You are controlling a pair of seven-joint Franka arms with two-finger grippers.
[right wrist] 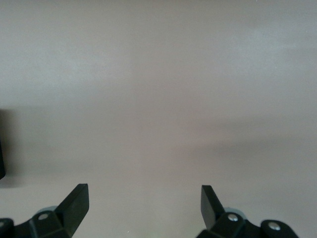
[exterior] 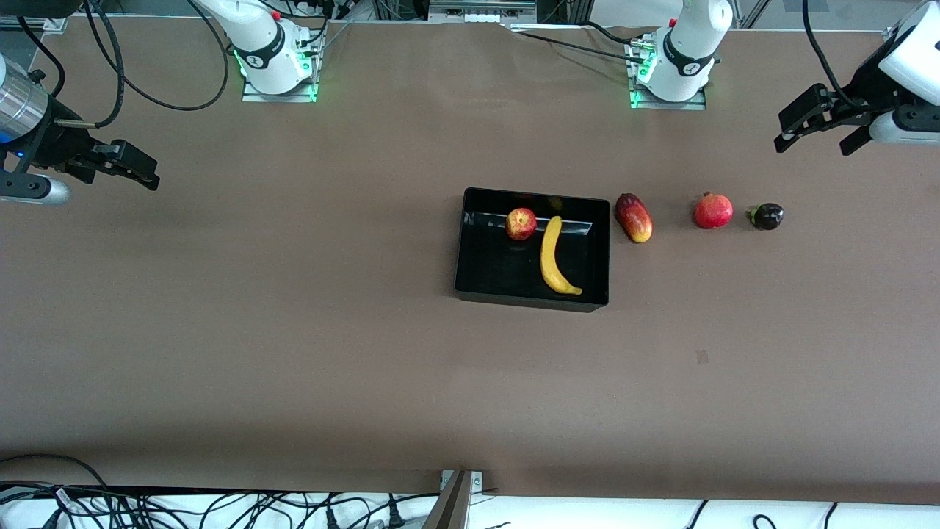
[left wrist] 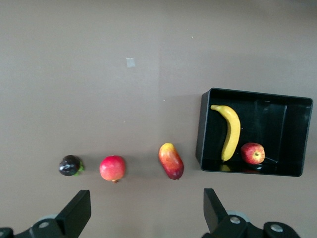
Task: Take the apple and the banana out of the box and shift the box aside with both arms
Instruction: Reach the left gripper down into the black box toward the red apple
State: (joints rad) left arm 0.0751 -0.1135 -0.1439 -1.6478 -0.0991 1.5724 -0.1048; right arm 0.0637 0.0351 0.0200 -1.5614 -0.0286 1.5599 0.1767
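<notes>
Front view: the box (exterior: 532,297) sits mid-counter, somewhat toward the left arm's end, with the apple (exterior: 521,223) and the banana (exterior: 556,256) both inside it. The apple lies near the box wall farthest from the front camera; the banana lies just beside it, its long axis running from that wall toward the near wall (the darker tip at the near end).

The left pincer (exterior: 816,132) hangs spread and empty over the counter's left-arm end, above bare brown surface. The right pincer (exterior: 139,170) hangs spread and empty over the right-arm end, well apart from the box.

Outside the box stand a mango (exterior: 634,217), a pomegranate (exterior: 713,211) and a dark fruit (exterior: 767,216), in a row toward the left arm's end.

Judgement: no fruit removed yet. The left arm is the nearer to the box; its approach would pass over that row of fruit.
</notes>
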